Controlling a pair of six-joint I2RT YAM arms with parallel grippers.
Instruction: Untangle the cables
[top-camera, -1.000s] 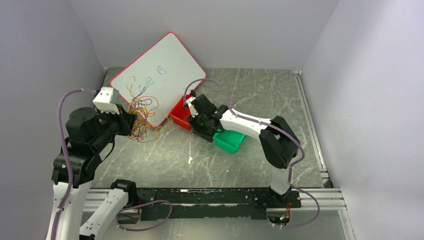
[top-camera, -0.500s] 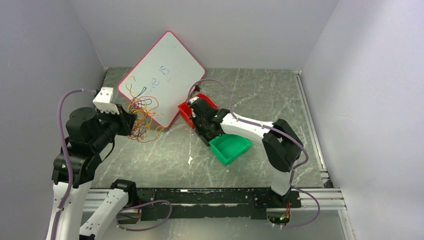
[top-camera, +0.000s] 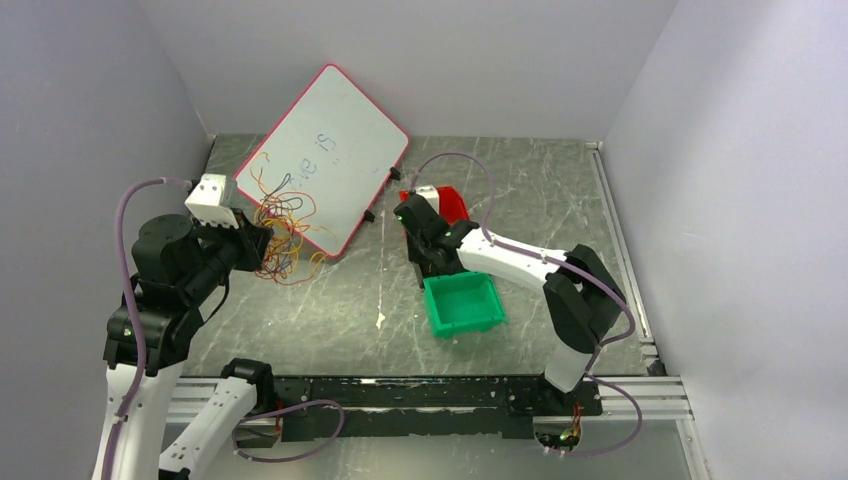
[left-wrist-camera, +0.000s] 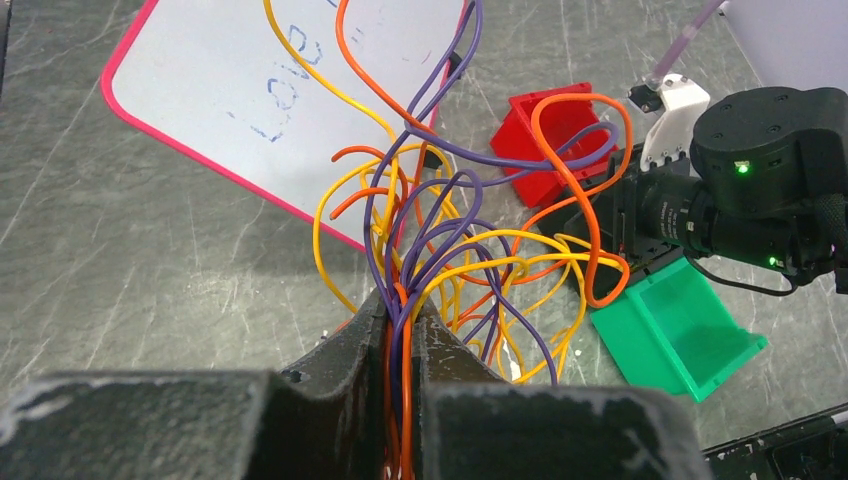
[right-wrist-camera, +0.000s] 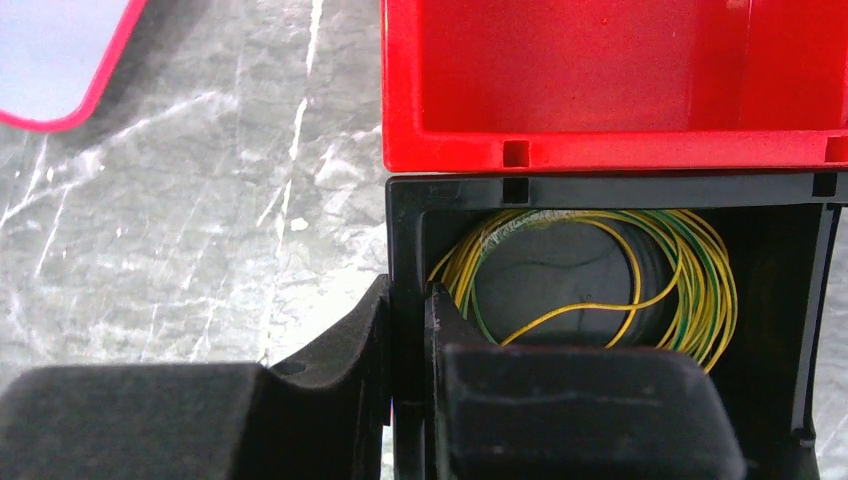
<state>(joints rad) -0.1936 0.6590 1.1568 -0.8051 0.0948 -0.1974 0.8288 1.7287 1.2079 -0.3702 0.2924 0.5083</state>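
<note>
The cables (left-wrist-camera: 450, 230) are a tangled bunch of orange, yellow and purple loops, and my left gripper (left-wrist-camera: 400, 305) is shut on their stems. From above, the cables (top-camera: 285, 232) fan out from the left gripper (top-camera: 262, 240) over the whiteboard's lower edge. My right gripper (right-wrist-camera: 408, 300) is shut on the left wall of a black bin (right-wrist-camera: 600, 190). A coil of yellow-green wire (right-wrist-camera: 700, 290) lies inside that bin. In the top view the right gripper (top-camera: 420, 225) sits mid-table and hides the black bin.
A red-rimmed whiteboard (top-camera: 320, 150) leans at the back left. A red bin (top-camera: 452, 200) touches the black bin's far side, as the right wrist view shows. A green bin (top-camera: 462, 303) lies just in front of the right wrist.
The right gripper has shut on the black bin's wall and swung right, taking the red bin away from the whiteboard. The green bin slid nearer. The left arm holds still.
</note>
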